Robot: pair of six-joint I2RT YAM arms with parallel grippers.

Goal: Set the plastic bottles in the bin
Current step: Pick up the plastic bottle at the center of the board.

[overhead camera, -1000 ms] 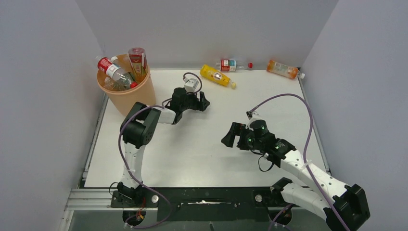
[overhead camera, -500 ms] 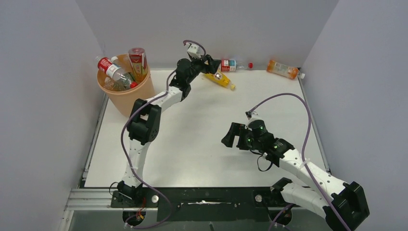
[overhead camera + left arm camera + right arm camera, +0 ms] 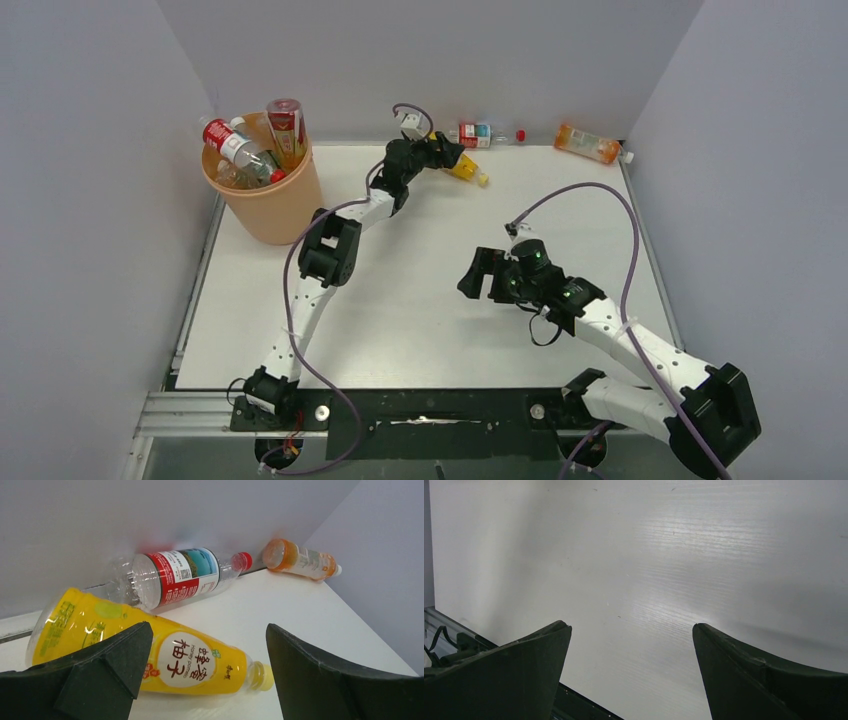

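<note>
White table (image 3: pixel 400 300), grey walls (image 3: pixel 450 60). I see bin (image 3: pixel 270 205) far-left, bottles (image 3: pixel 240 150) piled inside. My left gripper (image 3: pixel 207 630) right of bin, jaws spread over flat-lying yellow bottle (image 3: pixel 185 662). My right gripper (image 3: pixel 631 630) farther right of bin, spread, empty.

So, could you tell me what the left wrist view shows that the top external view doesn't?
Only the left wrist view: the printed label on the yellow bottle, seen between the fingers of the open left gripper. Only the top view: the bin holding bottles, and the right gripper. Both: the yellow bottle, the red-labelled clear bottle and the orange bottle by the back wall.
</note>
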